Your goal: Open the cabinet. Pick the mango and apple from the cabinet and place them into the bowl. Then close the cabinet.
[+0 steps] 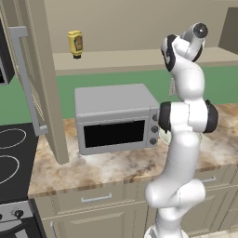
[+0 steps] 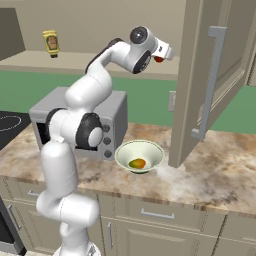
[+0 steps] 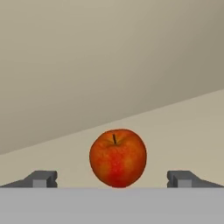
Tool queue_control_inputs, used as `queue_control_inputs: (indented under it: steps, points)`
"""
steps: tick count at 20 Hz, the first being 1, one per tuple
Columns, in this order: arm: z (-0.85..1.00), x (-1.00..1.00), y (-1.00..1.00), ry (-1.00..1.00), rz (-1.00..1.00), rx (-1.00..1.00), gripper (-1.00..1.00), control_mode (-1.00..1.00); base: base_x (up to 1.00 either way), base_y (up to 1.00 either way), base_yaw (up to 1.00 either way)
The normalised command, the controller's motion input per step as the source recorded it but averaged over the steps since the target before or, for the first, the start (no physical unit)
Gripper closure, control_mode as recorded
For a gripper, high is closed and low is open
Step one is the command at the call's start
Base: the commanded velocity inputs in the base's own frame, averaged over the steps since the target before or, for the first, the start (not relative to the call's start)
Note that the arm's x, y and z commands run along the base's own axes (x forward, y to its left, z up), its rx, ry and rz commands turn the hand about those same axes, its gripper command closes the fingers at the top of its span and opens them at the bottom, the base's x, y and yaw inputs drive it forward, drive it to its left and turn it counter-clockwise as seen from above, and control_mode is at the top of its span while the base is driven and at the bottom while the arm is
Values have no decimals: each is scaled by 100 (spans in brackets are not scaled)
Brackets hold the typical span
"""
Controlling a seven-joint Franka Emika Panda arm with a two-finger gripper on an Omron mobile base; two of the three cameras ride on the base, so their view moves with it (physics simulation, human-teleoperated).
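Observation:
The cabinet stands open, its left door (image 1: 39, 79) and right door (image 2: 200, 60) swung out over the counter. On its shelf the red-orange apple (image 3: 117, 157) stands upright. My gripper (image 3: 113, 179) is open and level with the apple. One fingertip (image 3: 41, 178) is to its left and the other to its right, both apart from it. From the right base view the apple (image 2: 159, 59) peeks out just under my hand. The pale bowl (image 2: 145, 149) sits on the counter beside the microwave, and the mango (image 2: 137, 163) lies inside it.
A grey microwave (image 1: 116, 118) stands on the marbled counter (image 2: 210, 175) under the shelf. A yellow squeeze bottle (image 1: 75, 44) sits on the shelf's left part. The right door's long bar handle (image 2: 210, 80) hangs near the bowl. A black stovetop (image 1: 11, 158) lies at the left.

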Motion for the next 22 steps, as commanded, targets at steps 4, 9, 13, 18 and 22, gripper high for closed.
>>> queue_control_inputs:
  steps: [4,9,13,18,22]
  points:
    - [0,23,-5,1,0,0,-100,-100,0,0,0]
    - [-2,18,-8,1,0,0,-100,-100,0,0,0]
    - [-2,12,-5,1,0,0,-100,-100,0,0,0]
    - [-17,5,-2,7,0,0,-100,-100,0,0,0]
    - [-29,8,0,9,0,-1,-100,-100,0,0,0]
